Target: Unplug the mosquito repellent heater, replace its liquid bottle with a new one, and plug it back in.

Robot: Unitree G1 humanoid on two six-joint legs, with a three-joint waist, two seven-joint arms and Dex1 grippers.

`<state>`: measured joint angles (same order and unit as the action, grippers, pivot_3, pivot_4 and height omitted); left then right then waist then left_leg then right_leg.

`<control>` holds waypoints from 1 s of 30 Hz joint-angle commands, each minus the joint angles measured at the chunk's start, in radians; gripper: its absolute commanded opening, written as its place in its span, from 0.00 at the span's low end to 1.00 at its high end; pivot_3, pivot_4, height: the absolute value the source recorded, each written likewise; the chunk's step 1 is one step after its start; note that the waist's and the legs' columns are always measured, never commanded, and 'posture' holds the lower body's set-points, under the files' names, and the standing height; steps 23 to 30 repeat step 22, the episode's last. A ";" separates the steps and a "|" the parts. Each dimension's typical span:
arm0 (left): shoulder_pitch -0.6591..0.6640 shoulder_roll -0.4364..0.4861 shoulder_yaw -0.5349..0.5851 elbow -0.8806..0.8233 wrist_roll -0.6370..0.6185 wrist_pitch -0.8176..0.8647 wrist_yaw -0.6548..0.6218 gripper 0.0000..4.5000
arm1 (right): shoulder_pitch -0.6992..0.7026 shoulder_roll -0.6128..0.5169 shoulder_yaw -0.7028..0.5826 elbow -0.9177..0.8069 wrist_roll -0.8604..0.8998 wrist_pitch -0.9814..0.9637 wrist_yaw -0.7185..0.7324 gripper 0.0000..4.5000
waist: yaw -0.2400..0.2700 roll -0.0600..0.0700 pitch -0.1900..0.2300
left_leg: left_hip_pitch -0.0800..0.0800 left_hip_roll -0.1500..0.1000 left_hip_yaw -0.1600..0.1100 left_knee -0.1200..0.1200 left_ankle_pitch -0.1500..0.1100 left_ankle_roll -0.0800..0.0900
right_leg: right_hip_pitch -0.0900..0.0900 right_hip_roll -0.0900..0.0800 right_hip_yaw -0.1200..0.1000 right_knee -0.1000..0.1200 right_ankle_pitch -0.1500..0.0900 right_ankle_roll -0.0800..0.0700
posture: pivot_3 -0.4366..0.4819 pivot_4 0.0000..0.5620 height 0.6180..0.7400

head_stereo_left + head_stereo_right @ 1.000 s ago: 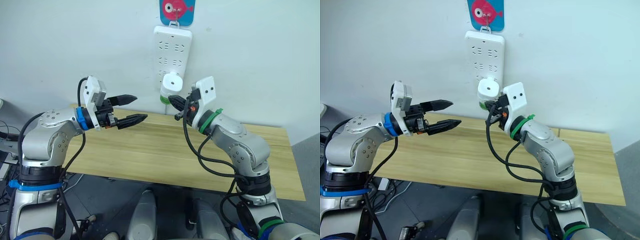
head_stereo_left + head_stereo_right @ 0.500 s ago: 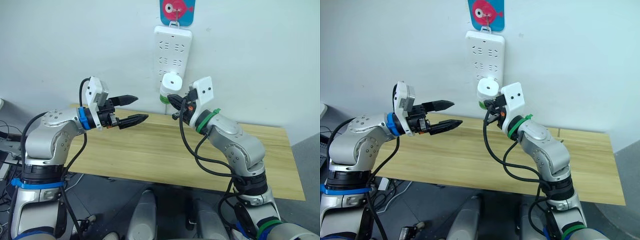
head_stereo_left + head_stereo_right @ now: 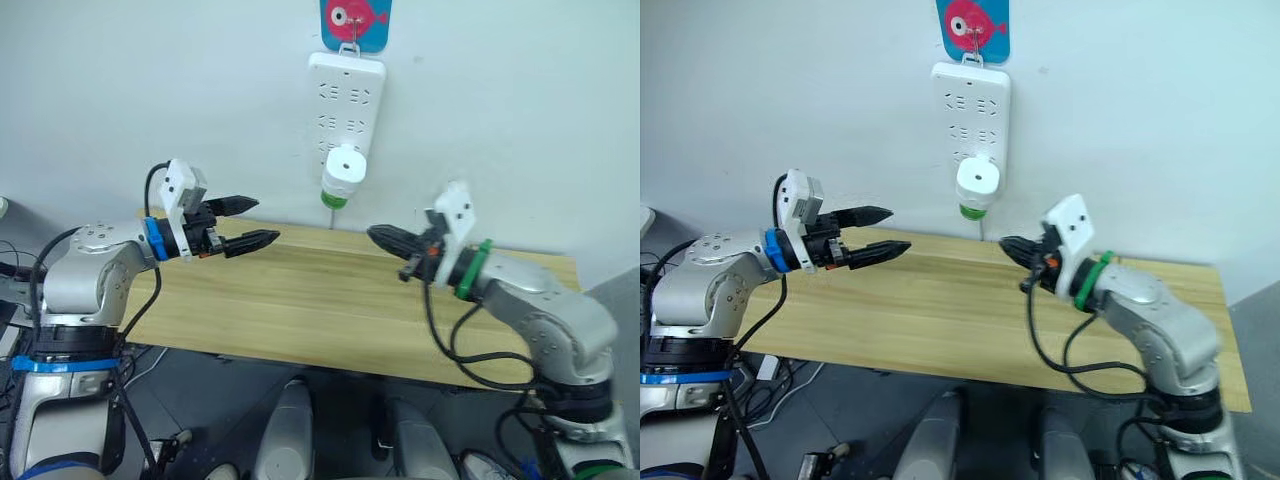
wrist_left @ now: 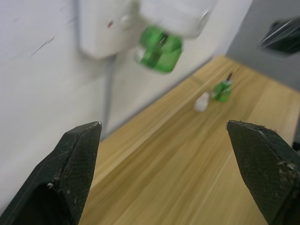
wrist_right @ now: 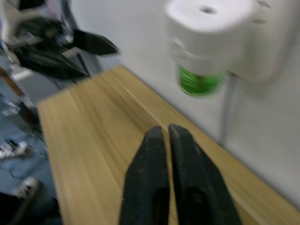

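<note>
Heater [image 3: 344,165] with a green bottle [image 3: 333,198] beneath sits plugged into the bottom of the wall power strip [image 3: 346,98]; no writing is legible. Left of it the left gripper [image 3: 252,223] hovers, jaws apart and empty. Right of it, lower, the right gripper [image 3: 381,237] points leftward, pinched closed on nothing.

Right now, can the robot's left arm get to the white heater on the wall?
Probably yes. The left gripper is open, and nothing stands between it and the mosquito repellent heater plugged into the power strip.
</note>
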<state>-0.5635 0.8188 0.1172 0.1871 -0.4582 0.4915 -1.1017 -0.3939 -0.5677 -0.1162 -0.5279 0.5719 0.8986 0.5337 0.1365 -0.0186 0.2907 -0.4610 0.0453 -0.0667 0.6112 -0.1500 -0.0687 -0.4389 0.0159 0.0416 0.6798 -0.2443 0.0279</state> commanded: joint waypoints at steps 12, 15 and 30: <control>-0.113 0.125 0.015 0.525 0.223 -0.371 -0.033 1.00 | 0.258 -0.352 -0.372 0.501 -0.152 -0.436 0.276 1.00 | 0.001 0.000 0.000 | 0.002 0.000 0.004 -0.001 0.000 0.001 | 0.000 0.000 0.002 0.001 0.000 0.000 | 0.88 0.44 1.00; -0.149 0.111 0.009 0.556 0.233 -0.385 -0.034 1.00 | 0.251 -0.340 -0.371 0.502 -0.147 -0.431 0.266 1.00 | -0.001 0.000 0.000 | 0.003 0.001 0.005 -0.001 0.000 0.001 | 0.000 0.000 0.003 0.001 -0.003 0.004 | 0.87 0.45 1.00; -0.179 0.094 -0.002 0.571 0.250 -0.402 -0.045 1.00 | 0.244 -0.322 -0.360 0.496 -0.147 -0.425 0.250 1.00 | -0.001 0.000 0.000 | 0.003 0.001 0.006 -0.001 0.000 0.000 | 0.001 0.000 0.004 0.001 -0.003 0.004 | 0.86 0.45 1.00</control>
